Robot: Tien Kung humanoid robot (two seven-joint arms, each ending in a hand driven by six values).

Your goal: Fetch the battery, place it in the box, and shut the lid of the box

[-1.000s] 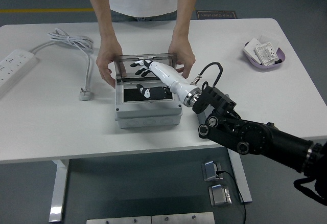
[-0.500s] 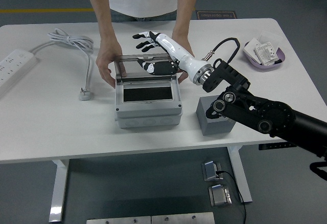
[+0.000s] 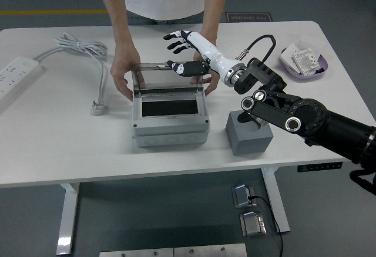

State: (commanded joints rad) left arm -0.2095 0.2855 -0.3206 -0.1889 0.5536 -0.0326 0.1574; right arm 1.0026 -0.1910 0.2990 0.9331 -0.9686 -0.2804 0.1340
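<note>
Right hand (image 3: 187, 50) raised, fingers spread, empty; arm extended forward.

A grey rectangular plastic box (image 3: 170, 116) is seen near the middle of the white table (image 3: 53, 145), its transparent hinged lid (image 3: 167, 76) raised toward the far edge. The box is steadied at its far corners by a person's two hands (image 3: 122, 76). The robot's white-and-black right hand (image 3: 187, 48) is held above the lid's far right corner, fingers spread, thumb near the lid's rim. A grey square block (image 3: 249, 134) is set beside the box, toward the near edge. A purple dish (image 3: 301, 69) is placed near the far right corner, a white power strip (image 3: 16, 75) at the left edge.
</note>
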